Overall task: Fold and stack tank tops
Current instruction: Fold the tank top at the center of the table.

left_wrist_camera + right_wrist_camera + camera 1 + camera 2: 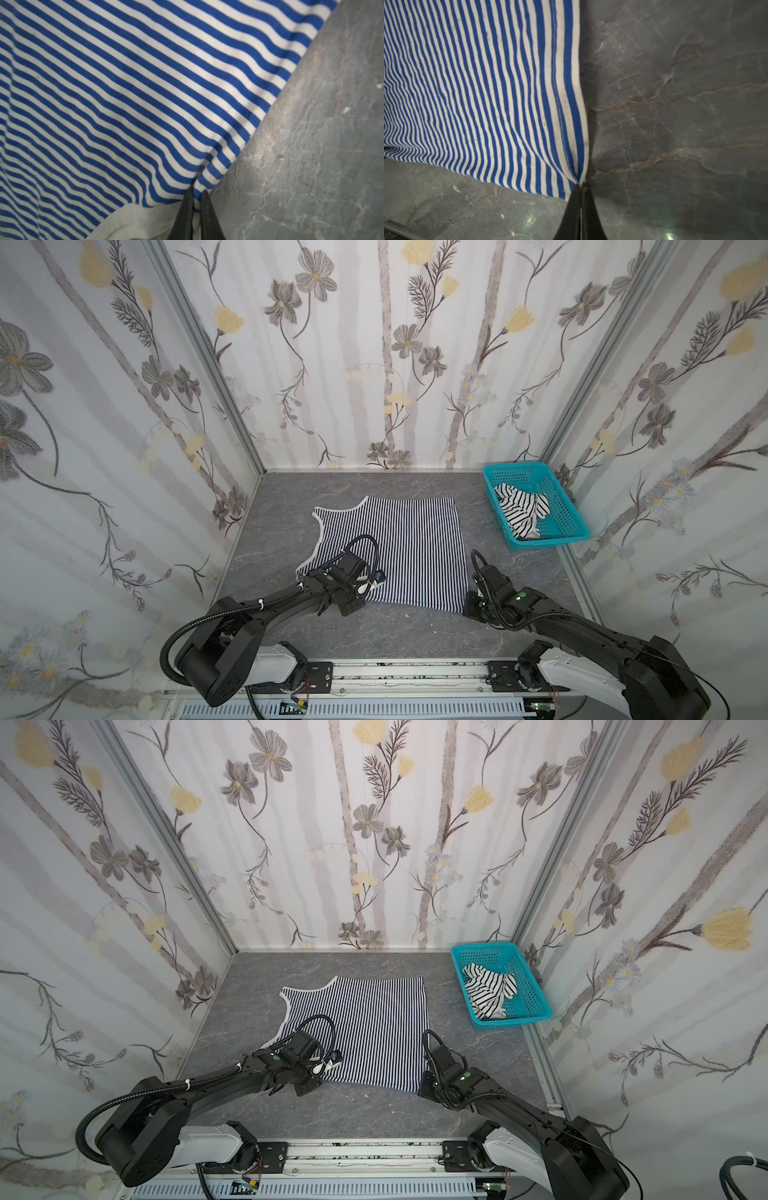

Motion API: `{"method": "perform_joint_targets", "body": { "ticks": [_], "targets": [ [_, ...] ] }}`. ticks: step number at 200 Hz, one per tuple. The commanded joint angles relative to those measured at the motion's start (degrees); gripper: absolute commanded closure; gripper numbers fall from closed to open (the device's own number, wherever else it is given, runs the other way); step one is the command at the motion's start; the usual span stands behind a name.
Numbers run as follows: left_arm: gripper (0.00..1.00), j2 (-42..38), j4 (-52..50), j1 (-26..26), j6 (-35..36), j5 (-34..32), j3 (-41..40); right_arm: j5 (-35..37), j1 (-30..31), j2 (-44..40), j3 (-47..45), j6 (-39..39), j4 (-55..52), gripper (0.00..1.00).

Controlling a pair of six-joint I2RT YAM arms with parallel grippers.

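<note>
The navy-and-white tank top [399,547] [365,1027] lies spread flat in the middle of the grey table, its white-trimmed armhole toward the left. My left gripper [196,192] is shut on the top's near left edge, with bunched white trim [133,220] beside the fingers. At the near right corner, my right gripper [581,184] [467,605] is shut on the hem. The white top with wider black stripes [521,510] [488,990] lies crumpled in the basket.
The turquoise perforated basket [569,526] [536,1006] stands at the back right against the wall. Floral-papered walls close in the table on three sides. Bare grey marble-patterned tabletop [374,635] lies between the top and the front rail.
</note>
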Motion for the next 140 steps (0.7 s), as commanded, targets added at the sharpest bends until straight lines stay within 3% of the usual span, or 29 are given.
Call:
{"method": "perform_joint_targets", "body": {
  "ticks": [1, 58, 140],
  "targets": [
    [0.92, -1.86, -1.14, 0.02, 0.87, -0.90, -0.10, 1.74, -0.01, -1.19, 2.96, -1.23, -3.98, 1.00],
    [0.92, -1.44, -1.76, 0.53, 2.02, -2.16, 3.77, 3.37, -1.42, 4.34, 10.74, -5.38, -5.60, 1.00],
    [0.91, 6.17, -1.33, 5.85, 6.38, -0.56, 12.82, 3.01, -10.14, 12.84, 17.76, -15.13, -4.65, 1.00]
  ]
}}
